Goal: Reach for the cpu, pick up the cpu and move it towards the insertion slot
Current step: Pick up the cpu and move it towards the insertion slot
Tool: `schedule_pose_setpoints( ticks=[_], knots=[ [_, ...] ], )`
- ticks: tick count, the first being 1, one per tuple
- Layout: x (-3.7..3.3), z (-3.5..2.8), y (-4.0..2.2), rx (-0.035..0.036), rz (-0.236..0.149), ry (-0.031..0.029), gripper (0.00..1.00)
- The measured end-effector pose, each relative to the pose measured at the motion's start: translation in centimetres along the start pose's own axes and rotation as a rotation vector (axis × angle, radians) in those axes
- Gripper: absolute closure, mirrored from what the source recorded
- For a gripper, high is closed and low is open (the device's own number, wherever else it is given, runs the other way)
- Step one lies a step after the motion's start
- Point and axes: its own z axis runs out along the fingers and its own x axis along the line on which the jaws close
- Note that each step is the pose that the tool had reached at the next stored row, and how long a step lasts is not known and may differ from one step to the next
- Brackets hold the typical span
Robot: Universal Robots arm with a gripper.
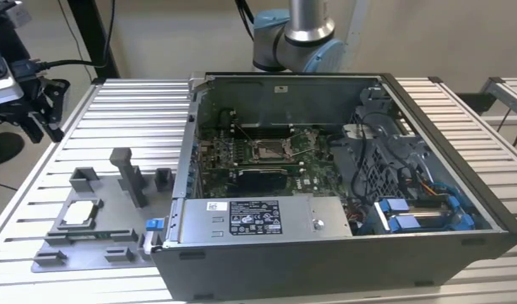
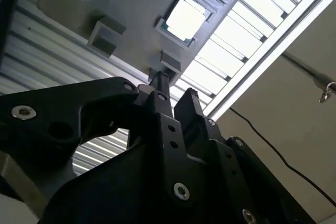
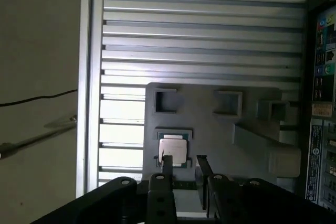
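Slatted aluminium counter (image 1: pixel 132 107) with an open PC case (image 1: pixel 241 266) sitting on it, and a grey fixture plate (image 1: pixel 98 250) just beside the case on the exterior view's left. The cpu (image 1: pixel 79 213) lies flat in a shallow pocket on the near part of that plate, pale top facing up, nothing touching it.

The hand (image 1: pixel 44 130) hangs at the far left edge of the exterior view, well apart from the chip and higher up. Both wrist views show its fingers spread with a clear gap and nothing between them. In the first wrist view the cpu (image 3: pixel 172 150) lines up roughly with that gap, so it looks like an approach, not a grab yet.

What could go wrong, as far as one can judge: the chip is thin and sits low in its pocket, so a fingertip could land on the pocket rim instead of the chip's edge, or pinch one corner and tip it. The tall grey post (image 1: pixel 127 174) on the plate and the case wall both stand between the chip and the insertion slot (image 1: pixel 271 150), so a low carry could clip either one.
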Motion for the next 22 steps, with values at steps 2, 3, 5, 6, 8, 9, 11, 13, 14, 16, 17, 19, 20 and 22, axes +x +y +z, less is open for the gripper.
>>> schedule_pose_setpoints(
  ticks=[2,3,5,6,8,9,11,13,14,16,17,19,20,22],
  knots=[
    [0.02,0.00,0.00,0.0000,0.000,0.0000,0.00],
    [0.02,0.00,0.00,0.0000,0.000,0.0000,0.00],
    [0.03,0.00,0.00,0.0000,0.000,0.0000,0.00],
    [0.03,0.00,0.00,0.0000,0.000,0.0000,0.00],
    [0.04,0.00,0.00,0.0000,0.000,0.0000,0.00],
    [0.04,0.00,0.00,0.0000,0.000,0.0001,0.00],
    [0.05,0.02,0.00,0.0001,0.000,0.0001,0.00],
    [0.05,0.14,-0.01,-0.0001,0.000,-0.0001,0.00],
    [0.06,0.24,-0.01,-0.0001,0.000,-0.0001,0.00],
    [0.06,0.51,-0.02,0.0000,0.000,0.0001,0.00],
    [0.06,0.66,-0.03,0.0000,0.000,0.0000,0.00],
    [0.06,0.94,-0.04,0.0000,0.000,0.0000,0.00],
    [0.06,1.07,-0.04,-0.0001,0.000,0.0000,0.00],
    [0.07,1.33,-0.05,-0.0001,0.000,-0.0001,0.00]
  ],
)
